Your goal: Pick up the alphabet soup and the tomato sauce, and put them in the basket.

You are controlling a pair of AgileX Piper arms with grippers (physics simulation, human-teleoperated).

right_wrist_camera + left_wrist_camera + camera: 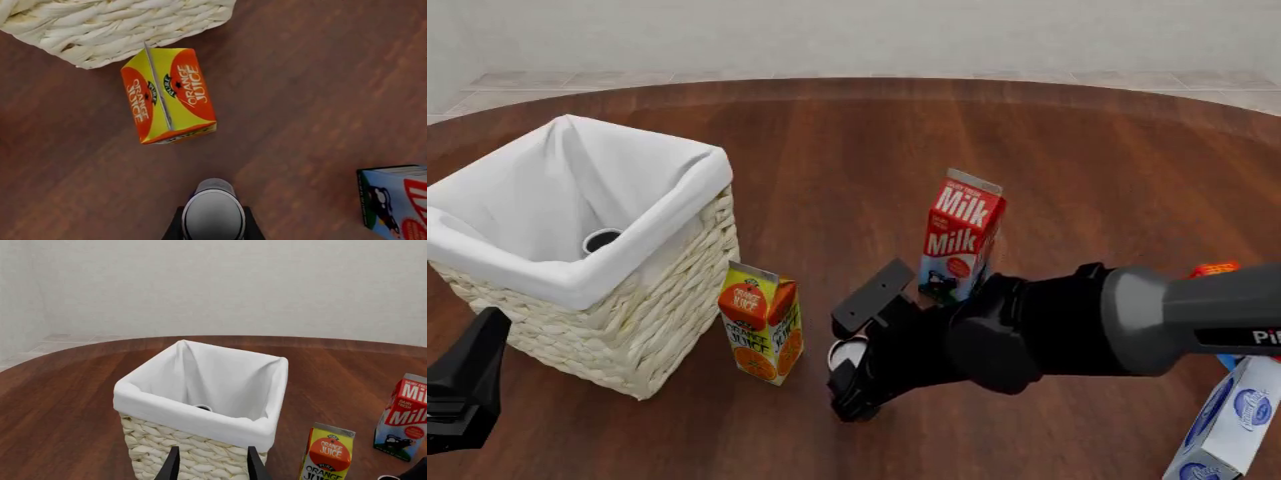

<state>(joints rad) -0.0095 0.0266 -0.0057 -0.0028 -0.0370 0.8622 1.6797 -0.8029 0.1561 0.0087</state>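
Standing at the table's left, the basket already holds a dark-topped can, probably the tomato sauce. The orange juice carton stands just beside the basket. The right gripper straddles the alphabet soup, fingers flanking its pale top; whether clenched cannot be told. The left gripper hangs released in front of the basket.

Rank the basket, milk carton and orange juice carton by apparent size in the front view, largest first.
1. Basket, clearly largest.
2. Milk carton.
3. Orange juice carton, a little smaller than the milk carton although nearer the camera.
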